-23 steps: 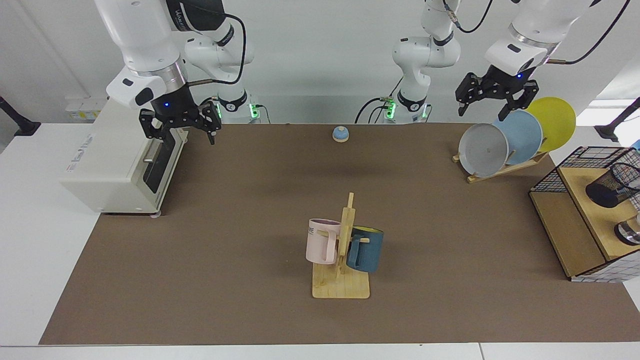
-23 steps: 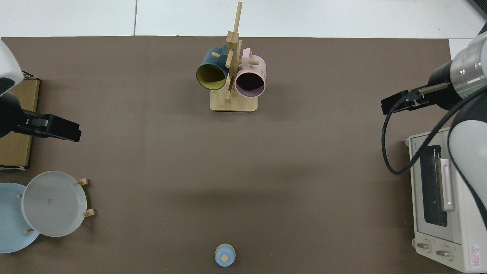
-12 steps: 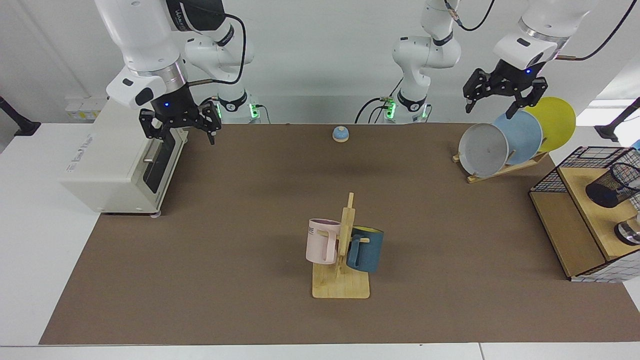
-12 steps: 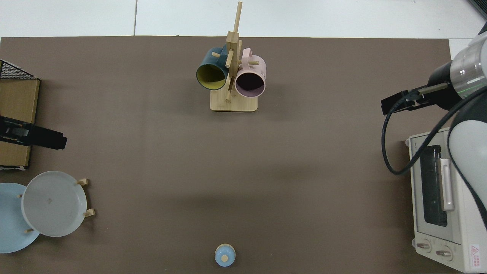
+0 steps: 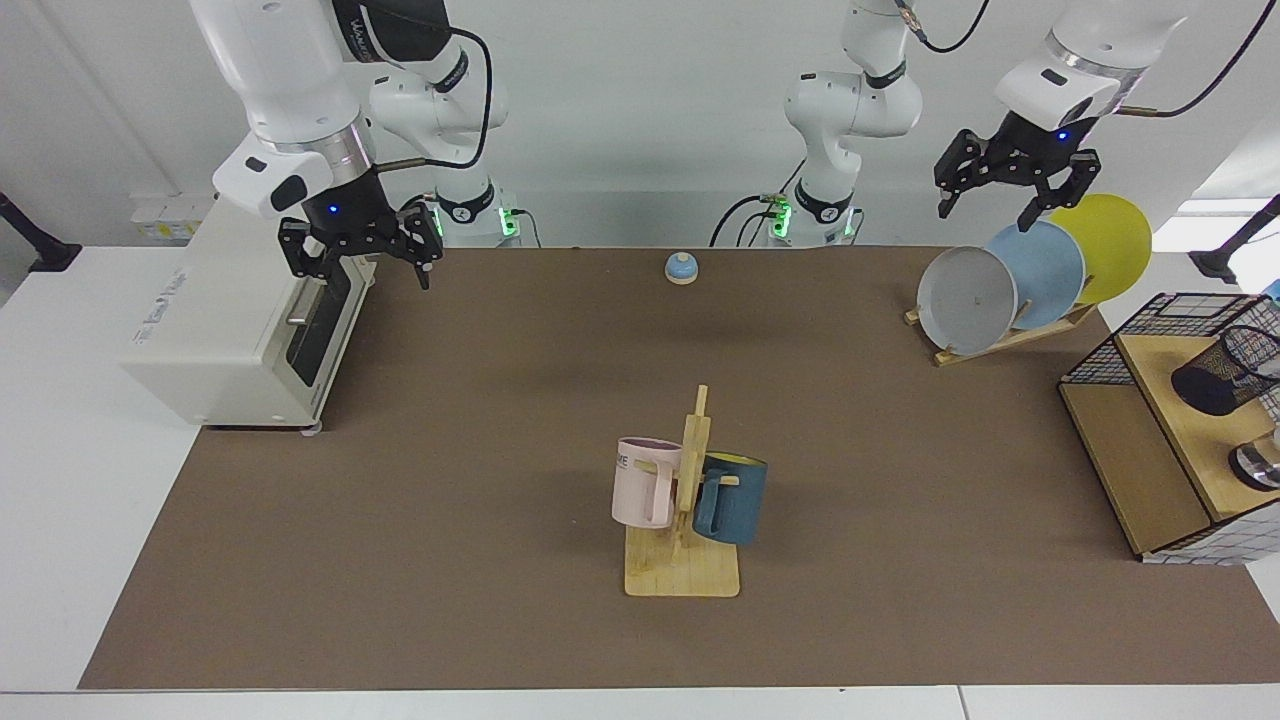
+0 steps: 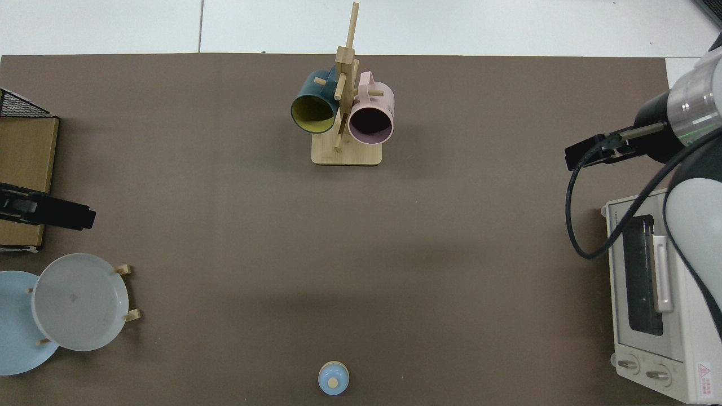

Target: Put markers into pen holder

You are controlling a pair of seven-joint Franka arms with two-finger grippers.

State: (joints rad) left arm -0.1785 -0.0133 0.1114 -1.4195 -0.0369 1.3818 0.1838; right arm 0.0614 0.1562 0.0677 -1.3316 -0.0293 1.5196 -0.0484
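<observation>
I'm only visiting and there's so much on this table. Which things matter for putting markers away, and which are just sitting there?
Part of the job:
pen holder, on the wooden shelf
left gripper, open, above the plates
No marker is visible.

Just sitting there:
right gripper, open, waiting by the toaster oven
mug rack
small bell

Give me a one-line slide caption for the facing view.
Left tool open above the plate rack, right tool open by the toaster oven; pen holder untouched, no marker visible.
</observation>
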